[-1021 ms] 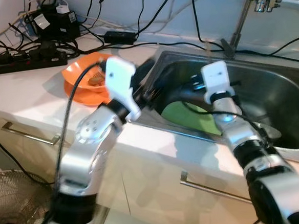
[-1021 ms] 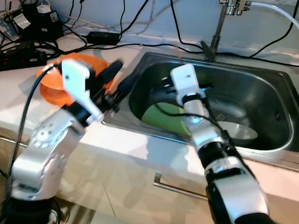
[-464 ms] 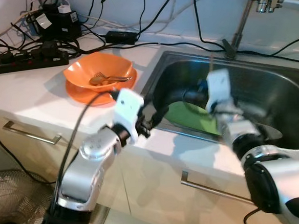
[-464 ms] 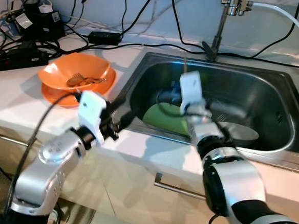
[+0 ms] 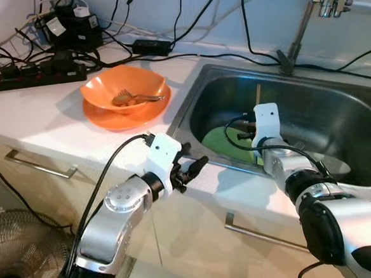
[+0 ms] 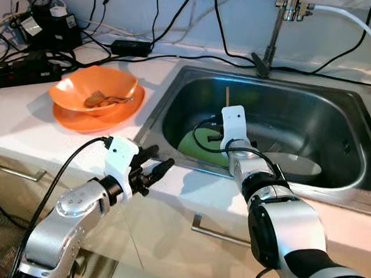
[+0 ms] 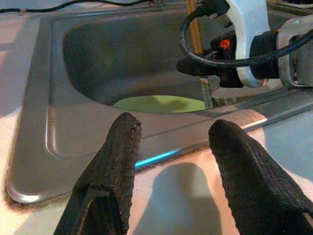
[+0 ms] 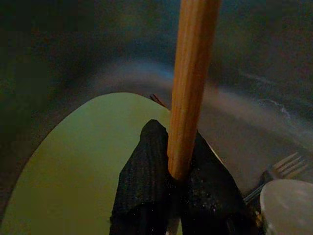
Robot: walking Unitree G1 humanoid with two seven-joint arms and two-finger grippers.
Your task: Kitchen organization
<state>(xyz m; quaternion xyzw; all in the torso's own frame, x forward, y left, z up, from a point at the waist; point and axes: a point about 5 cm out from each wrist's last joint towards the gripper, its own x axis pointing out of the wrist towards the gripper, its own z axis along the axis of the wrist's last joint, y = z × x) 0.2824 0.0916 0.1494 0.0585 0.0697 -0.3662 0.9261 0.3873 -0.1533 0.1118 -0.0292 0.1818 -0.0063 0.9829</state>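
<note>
Along the white tabletop [image 5: 36,105], against the back wall: power strips and black cables [image 5: 40,63]; nearer the sink [image 5: 336,103], two stacked orange bowls [image 5: 124,102] holding a fork [image 5: 132,98]. Over the sink's front edge, left claw [image 5: 197,165], fingers apart, empty. Down in the steel basin, right claw [image 8: 171,191] clamped on a wooden stick [image 8: 190,83] above a green plate [image 6: 199,147], beside another fork [image 8: 279,171].

wooden stick [image 8: 191,88] — upright, pinched in right tool [image 8: 177,183] | green plate [image 8: 93,161] — flat in sink
</note>
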